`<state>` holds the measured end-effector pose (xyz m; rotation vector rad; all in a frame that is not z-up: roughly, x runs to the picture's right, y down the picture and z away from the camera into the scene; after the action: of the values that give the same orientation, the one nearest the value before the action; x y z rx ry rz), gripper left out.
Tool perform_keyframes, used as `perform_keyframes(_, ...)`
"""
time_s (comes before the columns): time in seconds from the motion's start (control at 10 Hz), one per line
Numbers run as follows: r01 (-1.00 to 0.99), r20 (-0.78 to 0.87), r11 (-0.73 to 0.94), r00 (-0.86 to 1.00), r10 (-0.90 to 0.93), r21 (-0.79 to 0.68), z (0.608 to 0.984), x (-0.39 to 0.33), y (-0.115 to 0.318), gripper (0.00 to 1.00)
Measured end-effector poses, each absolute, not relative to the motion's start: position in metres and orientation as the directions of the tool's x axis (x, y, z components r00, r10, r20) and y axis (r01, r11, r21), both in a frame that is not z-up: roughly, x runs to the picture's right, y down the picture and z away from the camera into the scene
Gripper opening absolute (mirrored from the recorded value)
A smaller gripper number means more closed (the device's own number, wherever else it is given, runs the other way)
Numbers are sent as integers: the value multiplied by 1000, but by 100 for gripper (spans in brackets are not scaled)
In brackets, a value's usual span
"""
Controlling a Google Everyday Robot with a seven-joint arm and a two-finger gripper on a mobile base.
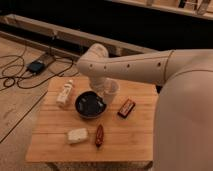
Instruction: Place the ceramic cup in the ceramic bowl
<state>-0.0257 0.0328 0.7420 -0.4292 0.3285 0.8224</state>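
Note:
The white ceramic cup (112, 91) hangs in my gripper (105, 88) at the end of the pale arm, which reaches in from the right. The cup is held well above the table, at the upper right rim of the dark blue-black ceramic bowl (90, 105). The bowl sits at the middle of the wooden table (125, 142). The arm's wrist hides most of the gripper, and the cup's left side overlaps the bowl's rim in this view.
A cream bottle (65, 93) lies left of the bowl. A pale block (77, 135) and a reddish-brown oblong item (99, 135) lie in front of it. A dark red packet (126, 108) lies to the right. Cables and a box (36, 65) are on the floor at left.

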Motion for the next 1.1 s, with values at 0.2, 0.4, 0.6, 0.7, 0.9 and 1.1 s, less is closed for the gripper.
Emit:
perform_keyframes(0.2, -703, -403, 656, 704, 585, -277, 743, -52, 38, 0)
perform_keyframes(0.4, -640, -359, 703, 764, 537, -310, 753, -74, 46, 0)
perform_keyframes(0.6, -584, -318, 738, 809, 495, -338, 766, -88, 56, 0)
perform_keyframes(0.7, -568, -304, 747, 821, 483, -345, 770, -91, 59, 0)
perform_keyframes(0.9, -511, -256, 779, 859, 444, -362, 786, -98, 67, 0)
perform_keyframes(1.1, -466, -216, 805, 884, 414, -367, 798, -101, 71, 2)
